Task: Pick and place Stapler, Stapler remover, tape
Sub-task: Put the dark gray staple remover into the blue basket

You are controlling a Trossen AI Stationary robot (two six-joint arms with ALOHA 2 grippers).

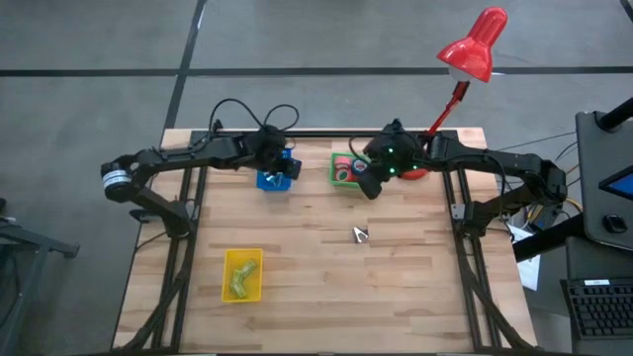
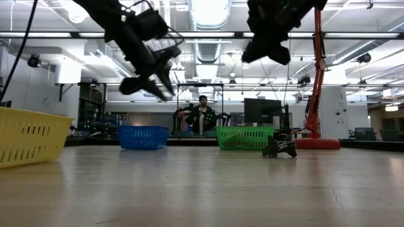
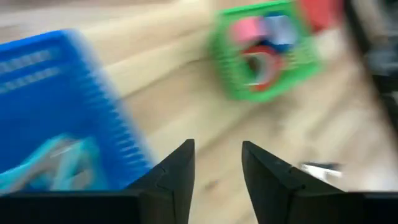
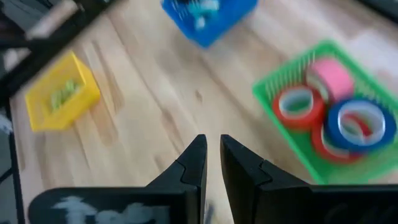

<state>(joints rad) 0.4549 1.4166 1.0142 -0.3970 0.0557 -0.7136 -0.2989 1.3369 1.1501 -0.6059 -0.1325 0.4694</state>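
Observation:
The tape rolls lie in the green bin: a red one, a pink one and a blue one that rests on another red one. The dark stapler remover lies on the bare wood and also shows in the low view. Greenish staplers lie in the yellow bin. My left gripper is open and empty, above the table beside the blue bin. My right gripper is empty, with its fingers almost together, above the table next to the green bin.
The blue bin holds pale blue items. A red desk lamp stands at the table's far right corner. A person sits in the room behind the table. Bare wood lies between the bins and the near edge.

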